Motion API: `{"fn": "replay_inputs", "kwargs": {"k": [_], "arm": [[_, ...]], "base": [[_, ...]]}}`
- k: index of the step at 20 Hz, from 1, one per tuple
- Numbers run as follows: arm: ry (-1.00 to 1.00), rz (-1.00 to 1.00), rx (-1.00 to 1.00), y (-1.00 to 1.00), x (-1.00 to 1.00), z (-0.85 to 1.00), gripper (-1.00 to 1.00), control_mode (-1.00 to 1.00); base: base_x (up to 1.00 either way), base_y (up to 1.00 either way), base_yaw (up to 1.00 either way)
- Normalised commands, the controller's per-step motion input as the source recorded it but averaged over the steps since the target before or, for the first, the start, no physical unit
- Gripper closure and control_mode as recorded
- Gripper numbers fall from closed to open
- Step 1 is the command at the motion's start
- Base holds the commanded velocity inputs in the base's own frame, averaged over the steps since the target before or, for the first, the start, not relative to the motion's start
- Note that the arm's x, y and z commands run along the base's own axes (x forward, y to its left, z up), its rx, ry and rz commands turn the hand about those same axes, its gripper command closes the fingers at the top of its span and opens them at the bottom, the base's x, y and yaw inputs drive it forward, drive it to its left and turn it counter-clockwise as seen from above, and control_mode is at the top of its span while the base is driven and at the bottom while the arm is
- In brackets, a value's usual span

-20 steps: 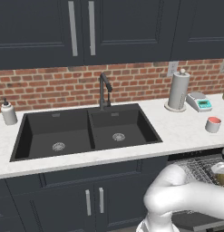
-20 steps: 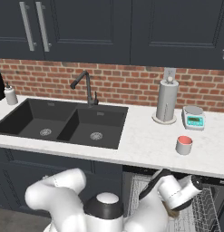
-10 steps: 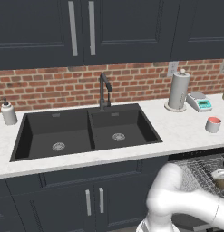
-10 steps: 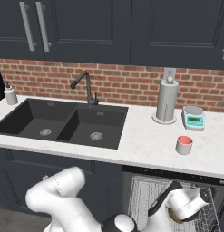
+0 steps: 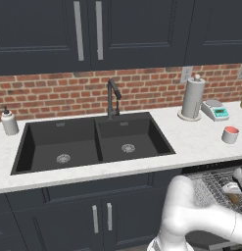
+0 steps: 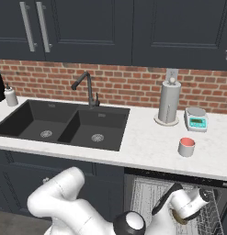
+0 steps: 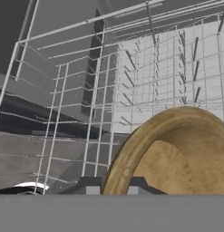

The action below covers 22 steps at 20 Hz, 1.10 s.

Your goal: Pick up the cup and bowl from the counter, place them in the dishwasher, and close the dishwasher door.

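Observation:
The tan wooden bowl (image 7: 177, 156) looms close in the hand view, its rim running down between my gripper's (image 7: 114, 189) dark fingertips, which are shut on it. Behind it spreads the dishwasher's silver wire rack (image 7: 145, 77). From the right base view, my hand and the bowl (image 6: 181, 219) are low over the pulled-out rack (image 6: 149, 197) under the counter (image 6: 147, 147). In the left base view the bowl (image 5: 235, 197) shows as a brown patch in the rack (image 5: 213, 180). The red-topped cup (image 5: 230, 134) (image 6: 186, 147) stands on the counter above the dishwasher. The dishwasher door is hidden.
A paper-towel roll (image 5: 192, 97) and a small scale (image 5: 215, 110) stand by the brick wall behind the cup. The black double sink (image 5: 93, 142) with its faucet (image 5: 112, 98) lies to the left, and a soap bottle (image 5: 9, 121) sits at the far left.
My arm has swung right and down, carrying the bowl lower into the dishwasher rack. The cup has stayed where it was on the counter.

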Motion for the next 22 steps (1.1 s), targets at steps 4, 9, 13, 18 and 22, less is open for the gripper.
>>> {"fn": "replay_inputs", "kwargs": {"k": [4, 9, 13, 18, 22], "arm": [[0.08, 0.0, 0.03, -0.24, 0.52, -0.52, 1.0, -1.0], [-0.02, 0.0, 0.0, -0.07, 0.31, -0.21, 1.0, -1.0], [-0.03, 0.0, 0.02, 0.0, 0.02, -0.34, 1.0, -1.0], [0.01, -0.01, 0.08, 0.0, 0.0, -0.45, 1.0, -1.0], [0.0, -0.03, 0.07, -0.01, -0.05, -0.53, 1.0, -1.0]], "base": [[0.0, 0.0, 0.0], [0.0, 0.0, 0.0], [0.0, 0.0, 0.0], [0.0, 0.0, 0.0], [0.0, 0.0, 0.0]]}}
